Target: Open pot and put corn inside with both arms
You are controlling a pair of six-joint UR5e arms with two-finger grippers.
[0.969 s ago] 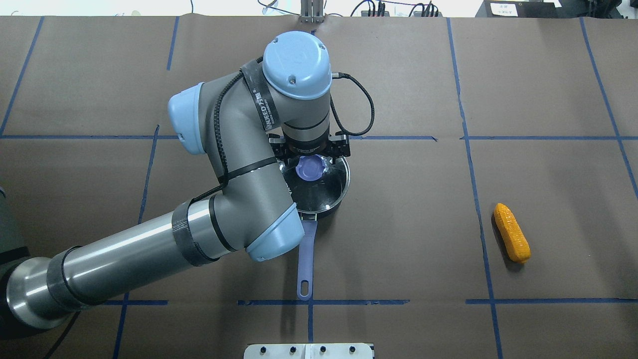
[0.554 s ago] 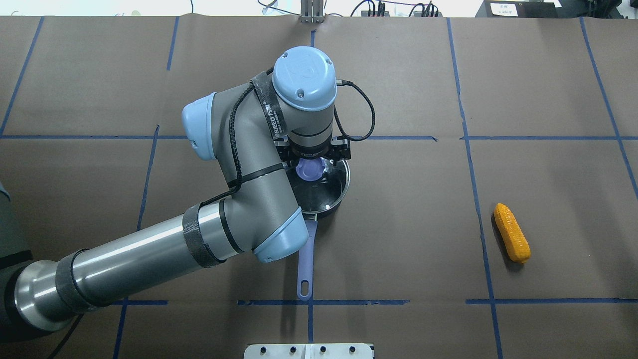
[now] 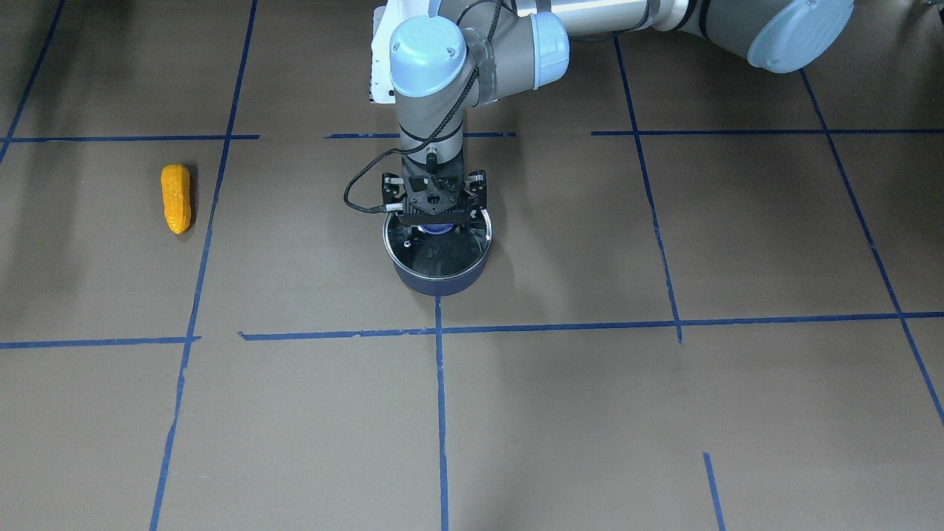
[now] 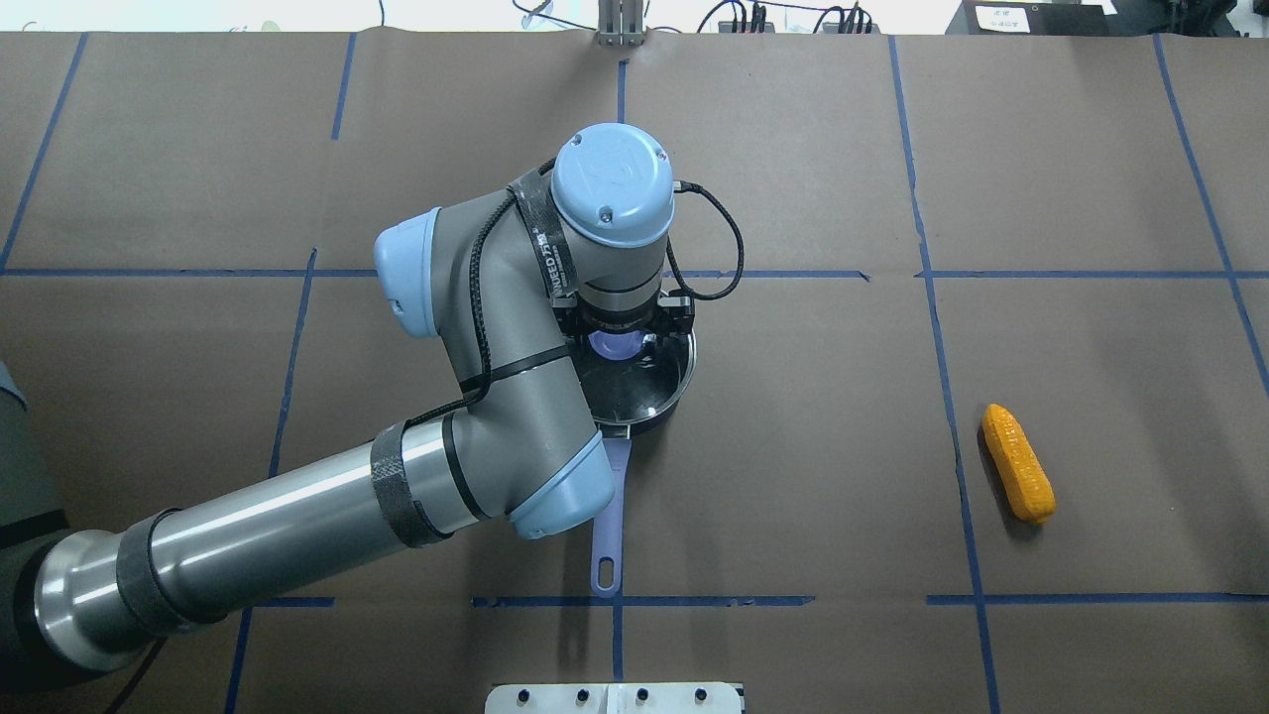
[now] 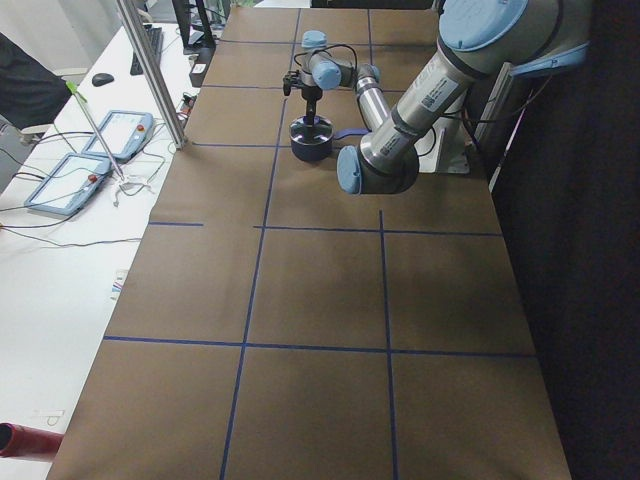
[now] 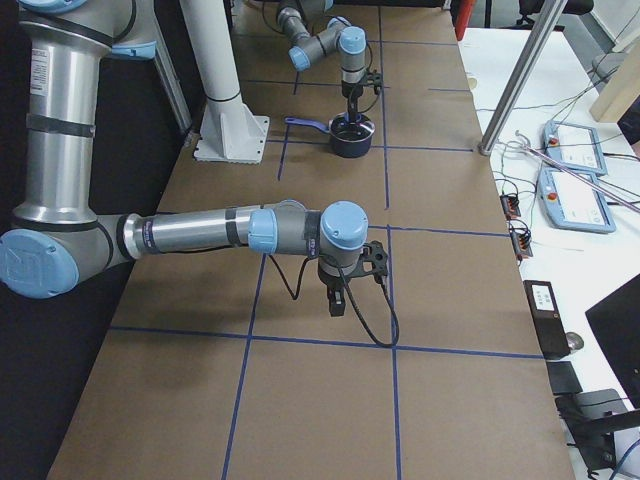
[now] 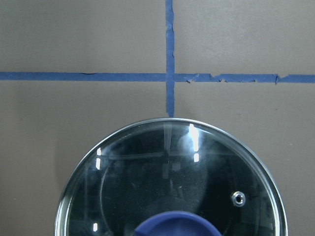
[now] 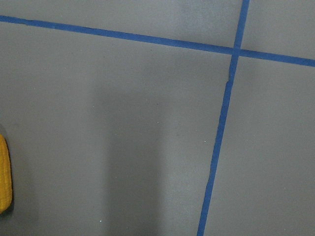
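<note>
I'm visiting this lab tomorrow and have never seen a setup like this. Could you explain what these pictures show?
Two grey robot arms work at a paper-covered table, each ending in two fingers. Two cameras look down, one from behind the robot and one facing it; two watch from the table's ends; one rides each wrist. On the table are a dark pot with its glass lid on and, well apart, a corn cob. The left gripper hangs over the lid's blue knob, fingers spread, holding nothing. The right gripper hovers over bare table; its wrist camera catches the corn's edge. Whether it is open, I cannot tell.
</note>
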